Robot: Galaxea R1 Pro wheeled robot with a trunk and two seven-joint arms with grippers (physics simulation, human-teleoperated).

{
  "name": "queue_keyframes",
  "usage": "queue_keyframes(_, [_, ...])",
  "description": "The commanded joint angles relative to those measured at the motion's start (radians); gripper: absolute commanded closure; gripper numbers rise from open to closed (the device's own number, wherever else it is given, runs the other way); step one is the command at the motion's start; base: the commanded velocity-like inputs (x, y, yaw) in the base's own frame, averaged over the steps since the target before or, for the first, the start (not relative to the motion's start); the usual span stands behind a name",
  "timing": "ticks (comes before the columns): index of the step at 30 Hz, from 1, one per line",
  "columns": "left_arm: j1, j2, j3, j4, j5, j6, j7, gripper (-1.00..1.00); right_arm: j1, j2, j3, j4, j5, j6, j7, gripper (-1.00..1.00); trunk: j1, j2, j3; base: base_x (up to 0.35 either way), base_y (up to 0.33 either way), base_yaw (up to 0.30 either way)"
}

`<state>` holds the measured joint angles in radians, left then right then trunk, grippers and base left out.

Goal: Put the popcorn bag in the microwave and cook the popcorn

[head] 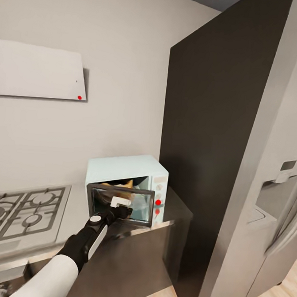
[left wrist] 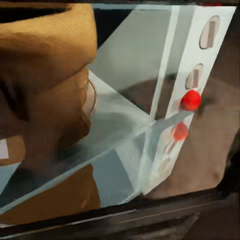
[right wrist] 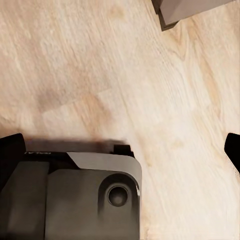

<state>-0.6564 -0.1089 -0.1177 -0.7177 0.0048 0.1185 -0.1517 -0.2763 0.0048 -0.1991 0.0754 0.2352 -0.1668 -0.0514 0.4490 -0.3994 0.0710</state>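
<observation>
From the head, the left gripper [head: 123,210] was at the microwave [head: 128,182] door, which hung partly open. I could not tell if its fingers were wide or narrow. The popcorn bag [head: 121,183] sat inside already, so closing the door and heating were left. A tall dark cabinet [head: 212,126] crowded the right side.

The left wrist looked at the bag [left wrist: 45,75] inside, near the red light [left wrist: 190,100].

The right wrist looked down at wood floor [right wrist: 125,75], fingertips wide apart, holding nothing.
</observation>
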Motion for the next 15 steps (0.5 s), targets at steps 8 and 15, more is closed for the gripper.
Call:
queue_keyframes(8, [0.000, 0.000, 0.003, -0.002, 0.000, 0.004, -0.001, -1.00, -0.001, 0.000, -0.007, 0.004, 0.011, -0.007, -0.005, -1.00, 0.001, -0.001, 0.000, 0.119, -0.038, 0.000])
queue_keyframes(15, [0.000, 0.000, 0.003, 0.000, 0.001, 0.004, 0.000, -1.00, -0.001, 0.000, -0.007, 0.004, 0.012, -0.007, -0.004, -1.00, 0.001, -0.001, 0.000, 0.048, -0.055, 0.000])
